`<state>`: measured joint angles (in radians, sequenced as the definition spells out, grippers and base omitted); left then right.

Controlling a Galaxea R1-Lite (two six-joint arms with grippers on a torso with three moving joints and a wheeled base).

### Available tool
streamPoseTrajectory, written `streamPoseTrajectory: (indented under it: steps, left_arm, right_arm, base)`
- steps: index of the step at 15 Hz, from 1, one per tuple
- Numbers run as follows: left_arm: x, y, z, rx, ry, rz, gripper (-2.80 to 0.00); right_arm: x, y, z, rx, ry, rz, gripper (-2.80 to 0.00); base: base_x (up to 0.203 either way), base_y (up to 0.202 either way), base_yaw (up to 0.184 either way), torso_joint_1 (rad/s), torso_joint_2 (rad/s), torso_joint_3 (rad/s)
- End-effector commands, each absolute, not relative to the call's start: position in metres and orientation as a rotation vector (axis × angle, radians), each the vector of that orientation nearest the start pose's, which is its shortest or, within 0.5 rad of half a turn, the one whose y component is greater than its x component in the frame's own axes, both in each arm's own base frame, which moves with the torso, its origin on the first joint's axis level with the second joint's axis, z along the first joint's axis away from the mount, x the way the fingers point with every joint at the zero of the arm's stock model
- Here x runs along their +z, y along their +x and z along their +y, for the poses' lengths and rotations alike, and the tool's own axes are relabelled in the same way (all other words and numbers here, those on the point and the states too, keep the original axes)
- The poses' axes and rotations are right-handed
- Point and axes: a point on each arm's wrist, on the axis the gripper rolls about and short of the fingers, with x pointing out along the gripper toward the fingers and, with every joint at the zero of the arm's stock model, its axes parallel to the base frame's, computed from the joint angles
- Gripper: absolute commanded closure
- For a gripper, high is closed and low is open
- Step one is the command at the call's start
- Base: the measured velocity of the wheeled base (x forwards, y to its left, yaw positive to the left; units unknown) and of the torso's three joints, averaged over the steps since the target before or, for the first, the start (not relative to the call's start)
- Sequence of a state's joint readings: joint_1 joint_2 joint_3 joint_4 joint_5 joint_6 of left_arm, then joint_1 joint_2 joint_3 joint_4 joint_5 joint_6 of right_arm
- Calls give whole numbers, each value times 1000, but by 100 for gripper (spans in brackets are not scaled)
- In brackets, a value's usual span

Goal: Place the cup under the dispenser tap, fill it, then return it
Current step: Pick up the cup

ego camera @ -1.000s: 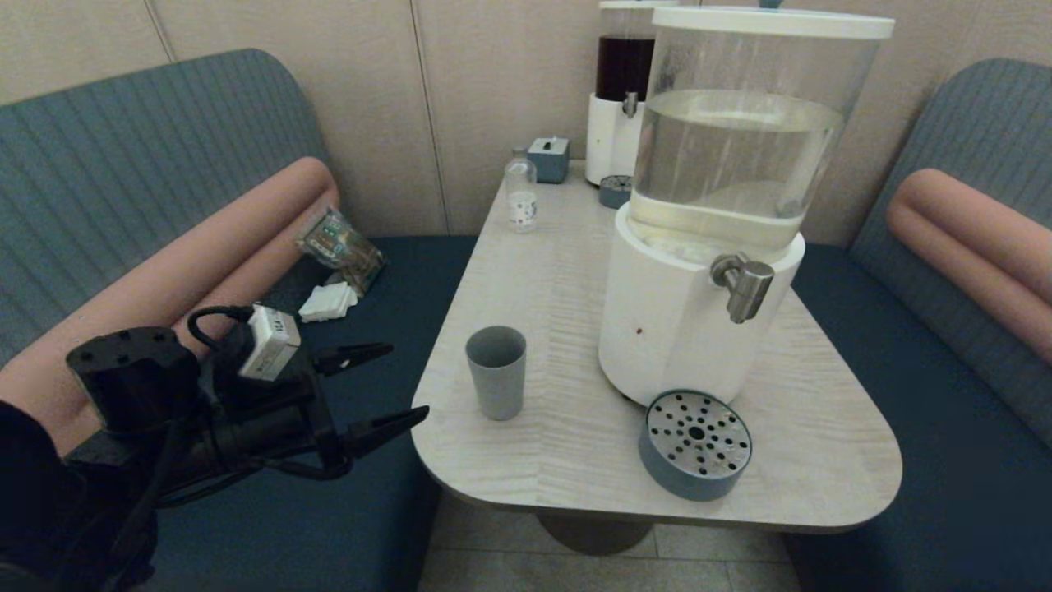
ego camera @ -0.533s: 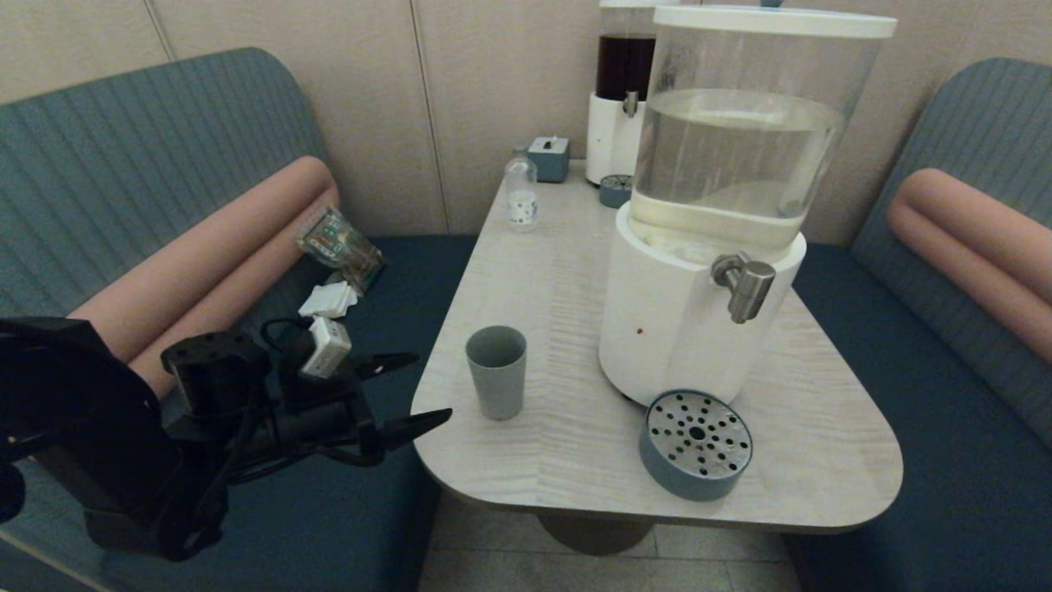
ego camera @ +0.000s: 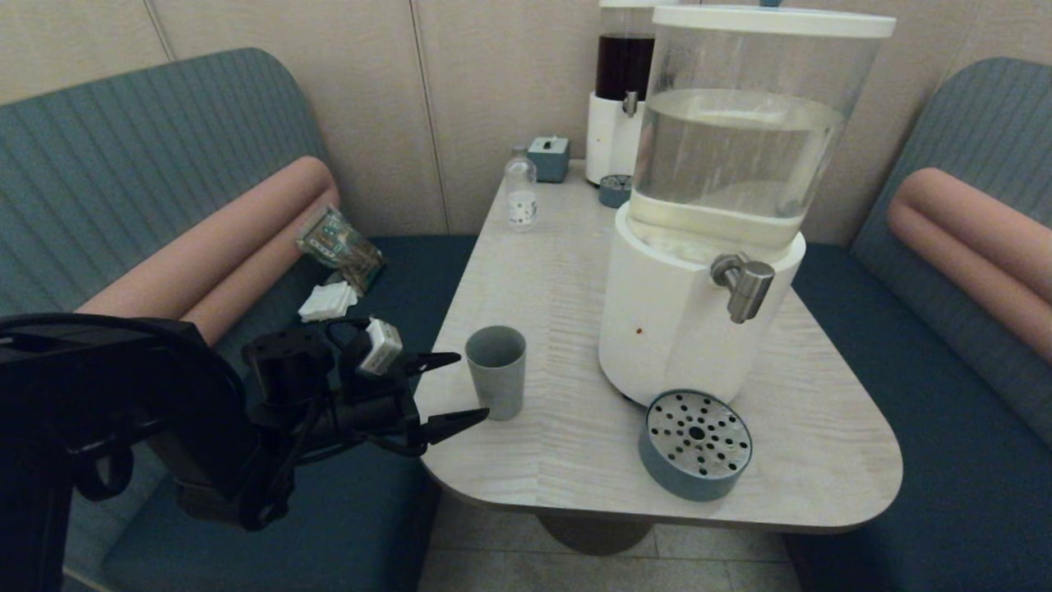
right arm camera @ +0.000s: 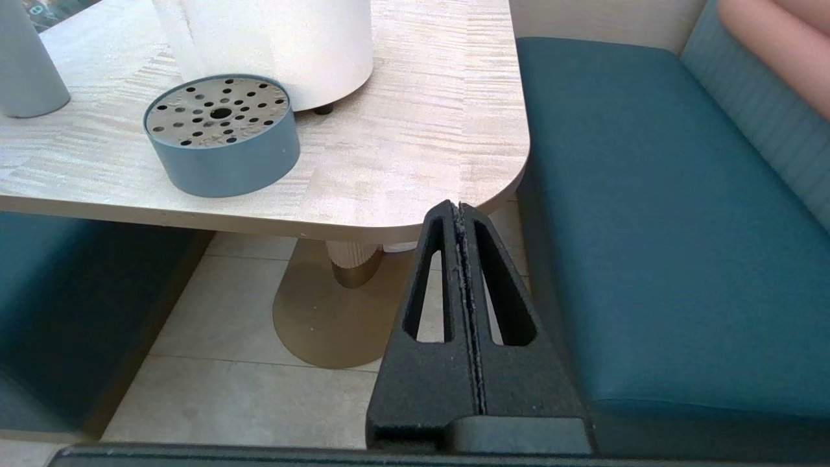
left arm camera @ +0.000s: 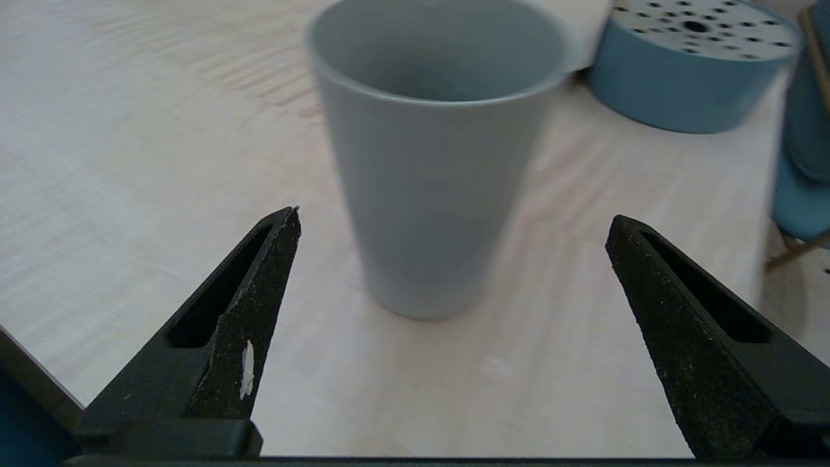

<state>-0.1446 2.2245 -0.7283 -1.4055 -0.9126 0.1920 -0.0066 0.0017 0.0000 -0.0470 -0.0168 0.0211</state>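
Observation:
The grey-green cup (ego camera: 496, 372) stands upright and empty on the table's near left part, well to the left of the dispenser tap (ego camera: 745, 285). That brushed-steel tap juts from the big white-based dispenser (ego camera: 699, 247) holding pale liquid. My left gripper (ego camera: 464, 390) is open just left of the cup, fingertips level with its lower half and short of its sides. In the left wrist view the cup (left arm camera: 431, 155) stands centred ahead of the left gripper (left arm camera: 454, 217), untouched. My right gripper (right arm camera: 459, 209) is shut and empty, parked low beside the table's near right corner, out of the head view.
A blue drip tray (ego camera: 695, 445) with a perforated steel top sits below the tap. At the table's far end stand a small clear bottle (ego camera: 520, 196), a blue box (ego camera: 548, 158) and the dark-liquid dispenser (ego camera: 620, 90). Blue benches (ego camera: 945, 460) flank the table (ego camera: 822, 444).
My left arm has travelled right and forward from over the bench, bringing the open gripper up to the cup. The cup has not moved.

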Motion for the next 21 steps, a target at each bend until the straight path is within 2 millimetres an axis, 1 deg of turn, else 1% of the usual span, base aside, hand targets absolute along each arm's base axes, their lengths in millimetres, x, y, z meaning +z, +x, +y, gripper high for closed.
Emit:
streamPoseTrajectory:
  steps: [1, 3, 8, 13, 14, 18, 21]
  left_arm:
    - [53, 370, -77, -1078, 138, -26, -280]
    - [49, 374, -83, -1089, 136, -30, -280]
    - [48, 390, -92, -1090, 135, -61, -280]
    - [47, 398, -101, -1056, 145, -87, -280]
    - [46, 398, -103, -1054, 144, -87, 0]
    - [51, 393, -113, -1055, 126, -96, 0]
    - [62, 385, -116, -1062, 127, -110, 0]
  right_arm:
    - [76, -22, 0, -23, 22, -32, 0]
    - [76, -22, 0, -23, 22, -32, 0]
    - [76, -22, 0, -23, 22, -32, 0]
    - [77, -22, 0, -23, 22, -32, 0]
    - [76, -22, 0, -23, 22, -31, 0]
    - [77, -22, 0, -23, 22, -32, 0]
    - [76, -22, 0, -24, 22, -32, 0]
  base:
    - [0, 0, 0, 0, 0, 0]
    - [0, 0, 0, 0, 0, 0]
    - [0, 0, 0, 0, 0, 0]
    - [0, 0, 0, 0, 0, 0]
    - [0, 0, 0, 0, 0, 0]
    - [0, 0, 0, 0, 0, 0]
    - [0, 0, 0, 0, 0, 0]
